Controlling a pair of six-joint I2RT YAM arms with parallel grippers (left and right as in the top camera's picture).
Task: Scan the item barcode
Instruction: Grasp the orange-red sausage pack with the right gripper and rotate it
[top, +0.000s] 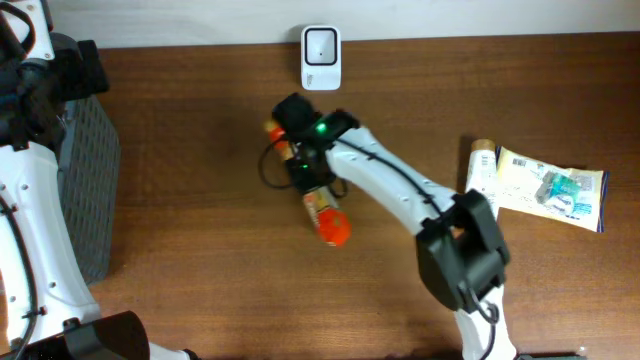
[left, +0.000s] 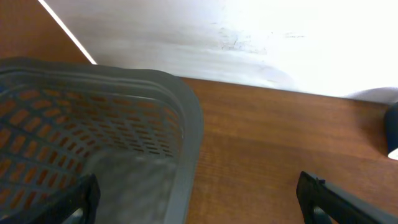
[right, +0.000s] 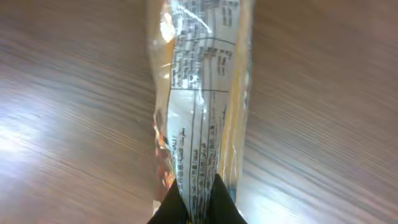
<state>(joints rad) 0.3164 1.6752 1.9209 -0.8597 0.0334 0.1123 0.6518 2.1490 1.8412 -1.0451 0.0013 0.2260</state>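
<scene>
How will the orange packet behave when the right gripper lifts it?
Probably sags: orange packet is long, right gripper pinches one spot of crinkled film. Glossy wrapper may slip. Rounded body might roll if released.

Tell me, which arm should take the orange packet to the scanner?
Right. The right gripper is shut on the orange packet, near the white scanner. The left gripper hangs open by the grey basket, farther away.

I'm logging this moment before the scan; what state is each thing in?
Long orange plastic packet: pinched near its middle, printed label showing.
Right gripper: shut on the packet.
Left gripper: open, empty, above the basket's rim.
Grey perforated plastic basket: upright, nothing visible inside.
White box-shaped scanner: at the table's back edge, nothing held to it.
White tube: lying flat, untouched.
Flat yellow-and-white pack: lying flat beside the tube.
</scene>
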